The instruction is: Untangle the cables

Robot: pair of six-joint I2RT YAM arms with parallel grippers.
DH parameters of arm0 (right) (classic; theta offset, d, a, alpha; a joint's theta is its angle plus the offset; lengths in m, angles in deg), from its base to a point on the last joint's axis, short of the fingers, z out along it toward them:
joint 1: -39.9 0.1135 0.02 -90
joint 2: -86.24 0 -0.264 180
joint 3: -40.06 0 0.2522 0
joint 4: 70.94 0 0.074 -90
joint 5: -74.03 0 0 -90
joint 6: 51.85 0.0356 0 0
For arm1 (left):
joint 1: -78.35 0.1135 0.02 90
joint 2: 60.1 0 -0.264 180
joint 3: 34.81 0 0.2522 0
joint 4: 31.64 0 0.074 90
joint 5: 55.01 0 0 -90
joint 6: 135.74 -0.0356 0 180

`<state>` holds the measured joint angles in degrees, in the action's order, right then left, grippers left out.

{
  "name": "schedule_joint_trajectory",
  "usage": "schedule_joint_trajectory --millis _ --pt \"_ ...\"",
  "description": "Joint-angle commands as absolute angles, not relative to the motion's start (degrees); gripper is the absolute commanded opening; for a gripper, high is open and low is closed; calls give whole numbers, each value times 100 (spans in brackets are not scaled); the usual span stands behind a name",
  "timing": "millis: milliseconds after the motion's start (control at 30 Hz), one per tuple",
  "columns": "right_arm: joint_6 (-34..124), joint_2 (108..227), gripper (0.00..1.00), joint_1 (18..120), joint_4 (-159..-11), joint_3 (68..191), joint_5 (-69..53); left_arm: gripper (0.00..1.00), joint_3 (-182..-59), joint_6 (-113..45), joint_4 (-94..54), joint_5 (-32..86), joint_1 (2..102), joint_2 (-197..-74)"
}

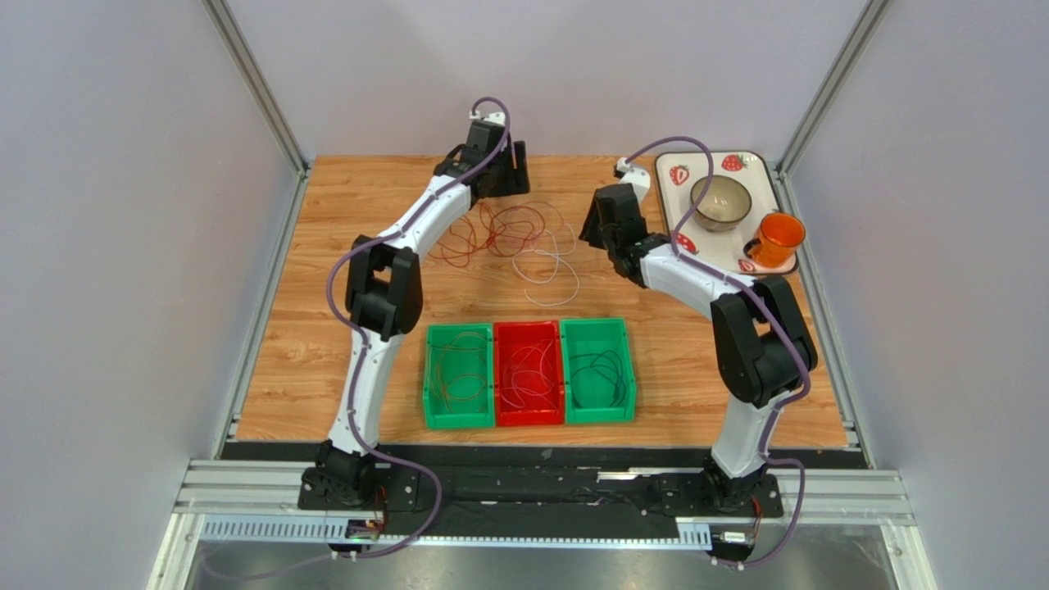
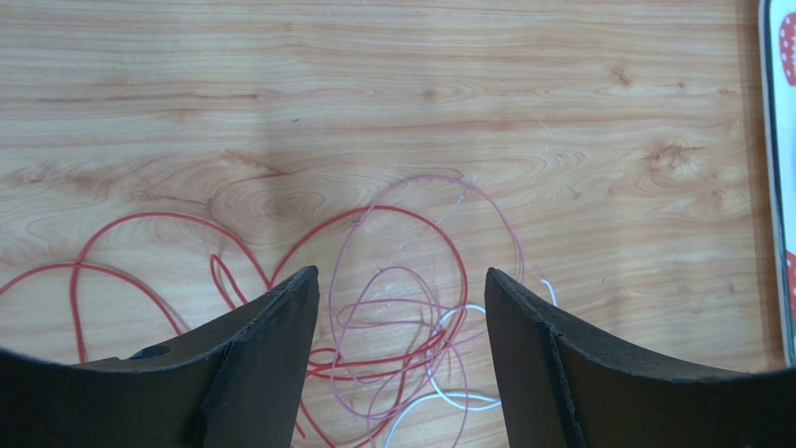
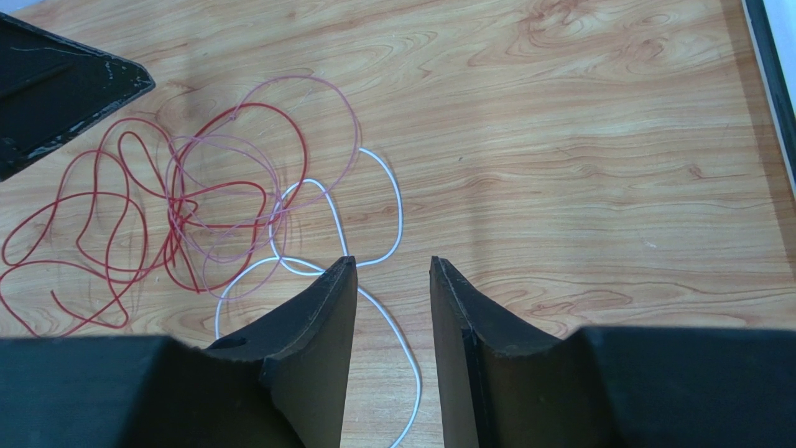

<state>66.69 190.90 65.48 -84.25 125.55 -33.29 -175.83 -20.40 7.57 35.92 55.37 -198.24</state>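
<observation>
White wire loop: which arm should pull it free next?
Right, probably. The right end effector, open, is just to the right of the thin white wire loop; the left end effector hovers over the red wire tangle.

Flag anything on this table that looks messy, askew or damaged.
Only the cables stand out: red, pink and white loops lie crossed over one another in a loose heap on the table, close to the open left gripper and the open right gripper. Nothing looks spilled or broken.

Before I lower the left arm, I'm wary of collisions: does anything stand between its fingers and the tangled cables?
Nothing visible does. The left gripper is open right over the cables, with only the wooden table beneath them.
</observation>
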Motion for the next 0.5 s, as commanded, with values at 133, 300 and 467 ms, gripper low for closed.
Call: schedule_joint_trajectory --millis 133,300,467 --pt "6672 19320 37 6574 -8760 13002 -3478 69 -17602 -1902 963 3042 5515 -19914" --pt "6663 19320 36 6574 -8716 12959 -3337 69 -17435 -1841 1033 2972 5515 -19932" --pt "6663 19355 36 6565 -8751 12968 -3241 69 -17347 -1884 1033 3024 5515 -19931"
